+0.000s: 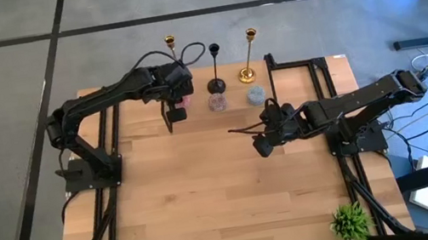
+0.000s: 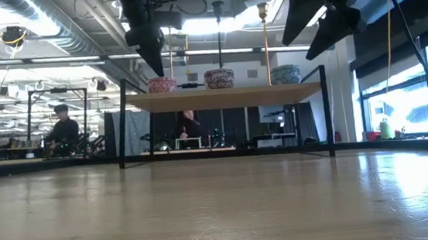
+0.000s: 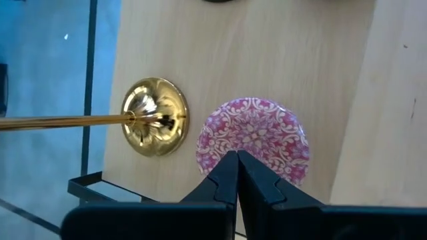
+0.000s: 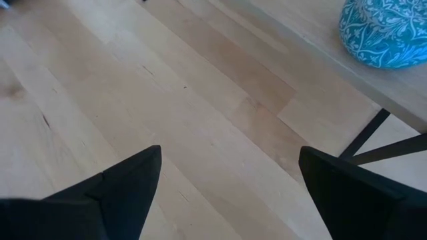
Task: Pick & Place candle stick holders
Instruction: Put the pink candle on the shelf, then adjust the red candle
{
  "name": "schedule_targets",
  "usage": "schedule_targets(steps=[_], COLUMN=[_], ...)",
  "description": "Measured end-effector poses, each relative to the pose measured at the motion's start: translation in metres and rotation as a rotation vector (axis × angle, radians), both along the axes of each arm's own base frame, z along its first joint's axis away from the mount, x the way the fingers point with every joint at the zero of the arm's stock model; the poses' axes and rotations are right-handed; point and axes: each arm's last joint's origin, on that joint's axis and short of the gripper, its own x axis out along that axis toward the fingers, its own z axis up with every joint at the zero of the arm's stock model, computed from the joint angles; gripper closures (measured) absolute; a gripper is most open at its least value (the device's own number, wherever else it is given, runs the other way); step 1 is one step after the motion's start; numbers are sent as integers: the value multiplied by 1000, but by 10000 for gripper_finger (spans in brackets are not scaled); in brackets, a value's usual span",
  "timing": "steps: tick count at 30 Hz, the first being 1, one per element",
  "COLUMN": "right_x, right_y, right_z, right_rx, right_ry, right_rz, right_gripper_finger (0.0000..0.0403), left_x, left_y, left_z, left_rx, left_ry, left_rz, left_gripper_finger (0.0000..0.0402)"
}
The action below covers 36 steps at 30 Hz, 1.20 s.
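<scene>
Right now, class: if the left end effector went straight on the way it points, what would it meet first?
Probably the pink candle holder: the shut left end effector points at it, beside the gold stick's base. Depth is unclear.

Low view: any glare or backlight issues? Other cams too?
Low view: bright windows and ceiling lights backlight the scene; both grippers are near-silhouettes, and sheen lies on the tabletop at right. Left wrist view: the gold candlestick base shows specular highlights; the pink holder is evenly lit. High view: soft, even light. Right wrist view: the light blue holder is clear.
</scene>
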Motion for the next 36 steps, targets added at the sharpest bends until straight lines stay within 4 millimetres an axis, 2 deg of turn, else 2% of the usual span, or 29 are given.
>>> schedule_targets(steps=[20,32,36], right_x=[0,0,0], right_y=[0,2,2], right_z=[0,0,0], right_rx=[3,12,13], right_ry=[-1,-3,-2], right_rz=[-1,3,3], right_gripper_finger=[45,45,45], left_x=[1,27,42], left_y=[-2,-47,-59], left_z=[-3,2,-5], left_rx=[-55,-133,-132], left_ry=[0,-156,-175], left_rz=[-23,-183,-231], left_gripper_finger=[400,400,400])
